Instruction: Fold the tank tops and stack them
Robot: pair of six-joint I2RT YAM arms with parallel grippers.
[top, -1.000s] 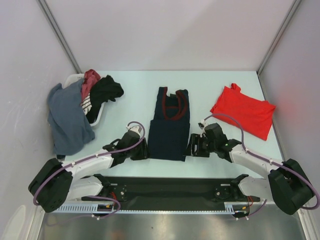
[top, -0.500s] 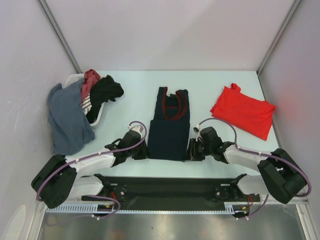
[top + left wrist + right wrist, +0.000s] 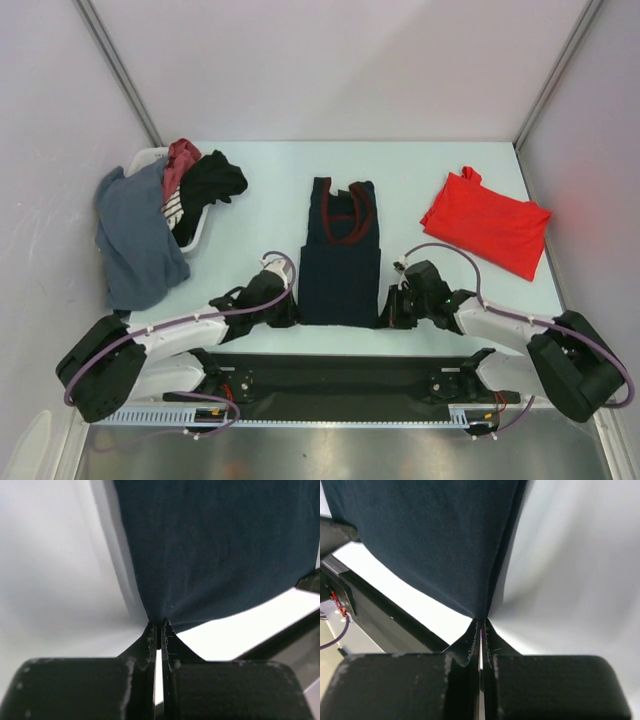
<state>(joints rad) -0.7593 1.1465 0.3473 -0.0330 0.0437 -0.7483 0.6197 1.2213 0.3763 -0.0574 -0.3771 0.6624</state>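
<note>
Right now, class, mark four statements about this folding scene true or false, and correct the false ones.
1. The left gripper and right gripper are each shut on a near corner of the navy top. True.
2. The red top lies on the navy top. False: it lies apart from it, at the right side of the table.
3. The navy top sits in the basket. False: it lies flat on the table between the two arms.
4. The basket holds other clothes. True.
</note>
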